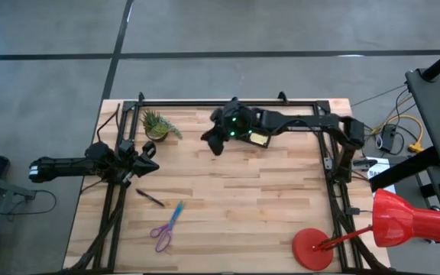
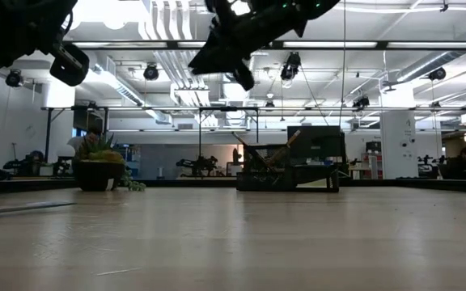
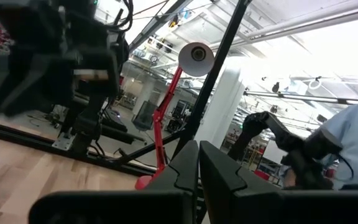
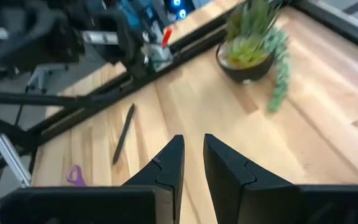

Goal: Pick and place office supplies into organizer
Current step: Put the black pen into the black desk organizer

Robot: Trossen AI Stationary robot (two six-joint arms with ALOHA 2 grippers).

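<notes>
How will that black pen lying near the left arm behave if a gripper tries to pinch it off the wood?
The black pen is thin and lies flat on the smooth table, so it will probably roll or skid when nudged. It looks stiff and light, so lifting it should take little force. A pinch across its middle seems safest, since an end grip may let it tilt.

Scissors (image 1: 163, 234), black pen (image 1: 150, 198) flat; organizer (image 1: 260, 139) beyond

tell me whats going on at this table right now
A two-armed robot is sorting office supplies into the black organizer. The right tool hovers above the table near the organizer, empty, fingers slightly apart. The left tool waits at the table's left edge, fingers together. The scissors and black pen lie loose on the wood.
</notes>
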